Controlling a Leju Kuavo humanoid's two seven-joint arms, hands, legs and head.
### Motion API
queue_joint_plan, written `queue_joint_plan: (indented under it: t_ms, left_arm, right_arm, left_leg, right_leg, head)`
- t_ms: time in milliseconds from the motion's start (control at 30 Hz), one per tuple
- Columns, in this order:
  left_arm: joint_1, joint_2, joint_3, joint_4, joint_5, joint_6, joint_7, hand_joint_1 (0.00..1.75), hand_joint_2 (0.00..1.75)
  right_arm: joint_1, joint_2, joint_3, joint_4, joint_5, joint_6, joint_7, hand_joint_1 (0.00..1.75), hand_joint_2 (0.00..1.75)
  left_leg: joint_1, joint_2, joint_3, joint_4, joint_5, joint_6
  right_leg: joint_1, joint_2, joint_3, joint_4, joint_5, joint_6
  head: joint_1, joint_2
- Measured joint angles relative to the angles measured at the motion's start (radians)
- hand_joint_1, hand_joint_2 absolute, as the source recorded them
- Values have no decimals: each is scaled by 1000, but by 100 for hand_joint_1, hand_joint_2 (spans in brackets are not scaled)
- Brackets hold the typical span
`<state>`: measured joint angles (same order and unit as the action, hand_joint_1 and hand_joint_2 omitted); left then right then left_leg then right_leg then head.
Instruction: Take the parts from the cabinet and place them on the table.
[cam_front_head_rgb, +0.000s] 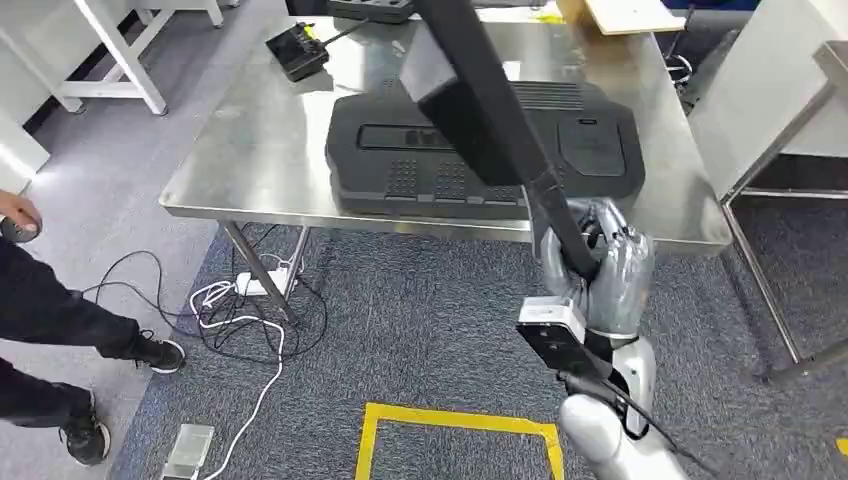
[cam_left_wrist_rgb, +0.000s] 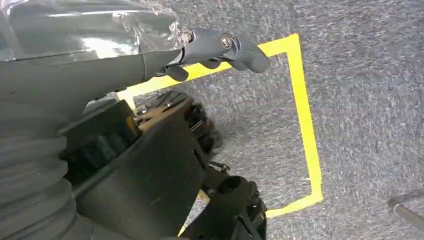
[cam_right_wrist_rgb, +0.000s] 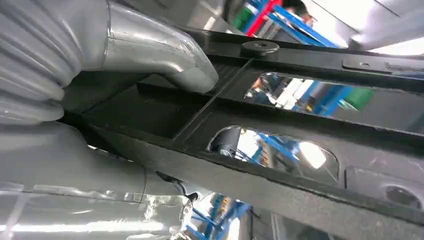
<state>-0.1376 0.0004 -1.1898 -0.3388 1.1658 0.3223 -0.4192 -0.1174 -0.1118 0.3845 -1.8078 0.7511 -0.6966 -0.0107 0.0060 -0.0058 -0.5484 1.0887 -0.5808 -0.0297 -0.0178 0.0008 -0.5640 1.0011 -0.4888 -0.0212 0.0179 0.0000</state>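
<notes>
The stainless-steel worktop (cam_front_head_rgb: 260, 150) stands ahead across grey carpet (cam_front_head_rgb: 420, 330), carrying 1 large black moulded panel (cam_front_head_rgb: 400, 160) flat along its near edge and a small black controller (cam_front_head_rgb: 297, 50) near its far left corner. A second part, a long black plastic trim panel (cam_front_head_rgb: 480, 90), is held in the air, rising from the right hand (cam_front_head_rgb: 600, 265) and leaning up and over the worktop's middle. That hand grips the panel's lower end, thumb pressed into a recess of the panel's ribbed frame in the right wrist view, fingers (cam_front_head_rgb: 630, 262) wrapped around it. The left hand (cam_left_wrist_rgb: 220, 47) hangs over the carpet beside a yellow tape square (cam_left_wrist_rgb: 300, 100), holding nothing, its fingers partly curled. A person's legs (cam_front_head_rgb: 60, 320) stand at the left, near loose cables (cam_front_head_rgb: 230, 300).

The step in hand looks like setting this part down. Done well, it means lowering the tall end slowly beside the resting panel, not on it, and letting go once it lies flat.
</notes>
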Motion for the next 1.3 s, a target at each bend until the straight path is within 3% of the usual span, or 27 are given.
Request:
queue_joint_plan:
  t_ms: [67,100,133,167,233,267,400,433,467,500,567,600,633,667,733,767,800,833,900,967,1000,1100,1133,1167,1200,1267,1300]
  left_arm:
    - [1,0,-1,0,0,0,0,0,175]
    - [4,0,-1,0,0,0,0,0,175]
    - [6,0,-2,0,0,0,1,0,175]
    - [6,0,-2,0,0,-1,1,0,175]
    - [5,3,-4,0,0,-1,1,0,175]
    - [5,3,-5,0,1,-1,1,0,175]
    - [5,6,-9,-1,1,-4,0,0,175]
    - [5,6,-9,-1,1,-5,0,0,175]
    - [4,6,-9,-1,1,-5,-1,0,175]
    - [2,6,-9,-1,1,-6,-1,0,175]
    - [2,6,-9,-1,1,-7,-1,0,175]
    - [3,6,-9,-1,1,-7,-1,0,175]
    - [5,6,-9,-1,1,-7,-1,0,175]
    - [6,6,-9,-1,1,-7,-1,0,175]
    - [5,6,-9,-1,2,-7,-2,0,175]
    - [6,6,-9,-1,2,-7,-2,0,175]
    - [4,6,-9,0,3,-7,-2,0,175]
    - [3,6,-9,0,2,-7,-2,0,175]
    - [3,6,-9,0,-1,-8,-2,0,175]
    - [0,6,-9,0,-2,-10,-2,0,175]
    - [-2,6,-9,0,-2,-11,-2,0,175]
    - [1,6,-9,0,-5,-16,-2,0,175]
    - [2,6,-9,0,-5,-16,-2,0,175]
    - [3,6,-9,0,-5,-16,-2,0,175]
    - [3,6,-9,0,-5,-16,-2,0,175]
    - [1,6,-9,0,-5,-16,-2,0,175]
    - [1,10,-9,0,-5,-16,-2,0,175]
  right_arm:
    - [-8,0,-11,-1,16,0,14,175,175]
    - [-8,0,-16,-1,24,0,25,175,175]
    - [-9,0,-19,-1,33,0,38,175,175]
    - [-13,0,-21,-1,42,0,54,175,175]
    - [-32,0,-21,-3,51,0,77,175,175]
    - [-37,0,-22,-5,51,0,79,175,175]
    - [-41,0,-33,-12,42,0,64,175,175]
    - [-42,0,-36,-16,42,0,60,175,175]
    - [-43,-1,-39,-18,42,0,56,175,175]
    - [-47,-1,-40,-18,41,0,52,175,175]
    - [-43,-1,-42,-19,37,0,46,175,175]
    - [-41,-1,-45,-19,37,0,43,175,175]
    - [-40,-1,-49,-19,35,0,42,175,175]
    - [-39,-1,-53,-19,34,0,40,175,175]
    - [-40,-1,-56,-19,33,0,36,175,175]
    - [-40,0,-57,-19,33,0,34,175,175]
    - [-39,0,-58,-19,33,0,34,175,175]
    - [-37,0,-61,-21,33,0,33,175,175]
    - [-32,-1,-68,-22,39,0,34,175,175]
    - [-30,0,-72,-27,42,0,36,175,175]
    - [-30,0,-73,-32,43,0,37,175,175]
    - [-22,0,-78,-36,45,0,38,175,175]
    - [-19,0,-81,-37,47,0,38,175,175]
    - [-16,0,-82,-37,48,0,38,175,175]
    - [-16,0,-82,-37,48,0,38,175,175]
    - [-16,0,-84,-43,48,0,38,175,175]
    - [-16,0,-86,-44,48,0,38,175,175]
  left_leg:
    - [4,0,-94,165,-58,-5]
    - [4,0,-132,221,-63,-7]
    - [4,0,-145,221,-37,-5]
    - [4,0,-132,172,11,-2]
    - [0,0,-68,-2,123,13]
    - [-5,1,-51,-63,143,23]
    - [-16,1,-39,-89,120,37]
    - [-2,1,-26,-108,124,42]
    - [-2,1,-18,-115,124,43]
    - [0,2,-13,-116,121,49]
    - [0,3,-5,-116,112,55]
    - [0,3,-1,-116,107,55]
    - [1,3,7,-115,101,54]
    - [3,1,17,-114,93,51]
    - [7,-1,38,-109,75,42]
    - [6,-1,41,-106,64,34]
    - [0,-2,40,-98,57,25]
    - [0,-3,36,-97,55,22]
    - [1,-3,43,-105,54,15]
    - [4,0,49,-88,38,3]
    - [4,1,28,-41,16,-1]
    - [5,1,-109,204,-73,-8]
    - [5,1,-139,240,-68,-7]
    - [4,1,-143,221,-36,-2]
    - [2,1,-125,162,13,5]
    - [-10,1,-54,-26,127,30]
    - [-17,1,-39,-65,127,43]
  right_leg:
    - [2,-2,7,0,-7,-6]
    - [2,-2,12,1,-12,-7]
    - [2,-1,18,1,-17,-7]
    - [2,1,26,1,-22,-6]
    - [3,4,46,0,-34,-1]
    - [1,4,50,-3,-39,0]
    - [0,3,54,-14,-46,21]
    - [5,1,59,-12,-54,28]
    - [3,2,56,10,-63,31]
    - [3,2,26,69,-93,32]
    - [1,2,-71,236,-159,38]
    - [0,2,-108,292,-170,41]
    - [-1,2,-134,314,-152,44]
    - [-3,2,-129,280,-108,46]
    - [-9,1,-72,117,8,50]
    - [-12,1,-53,44,42,52]
    - [-6,2,-48,38,25,50]
    - [-9,5,-48,33,20,35]
    - [-3,6,-48,31,15,25]
    - [-8,5,-32,22,12,15]
    - [-9,3,-25,19,8,9]
    - [-5,0,-11,19,-5,-2]
    - [-4,0,-6,19,-9,-3]
    - [-2,3,2,19,-14,-3]
    - [-1,5,10,19,-19,-2]
    - [1,6,32,14,-29,1]
    - [2,5,36,12,-33,5]
  head:
    - [-7,0]
    - [-8,0]
    - [-10,0]
    - [-13,0]
    - [-18,0]
    - [-22,0]
    - [-26,0]
    - [-24,0]
    - [-23,0]
    - [-16,0]
    - [-7,0]
    - [-3,0]
    - [2,0]
    - [6,0]
    - [16,0]
    - [22,0]
    - [28,0]
    - [28,0]
    - [15,0]
    - [13,0]
    - [3,0]
    - [-11,0]
    - [-13,0]
    - [-15,0]
    - [-17,0]
    - [-24,0]
    - [-21,0]
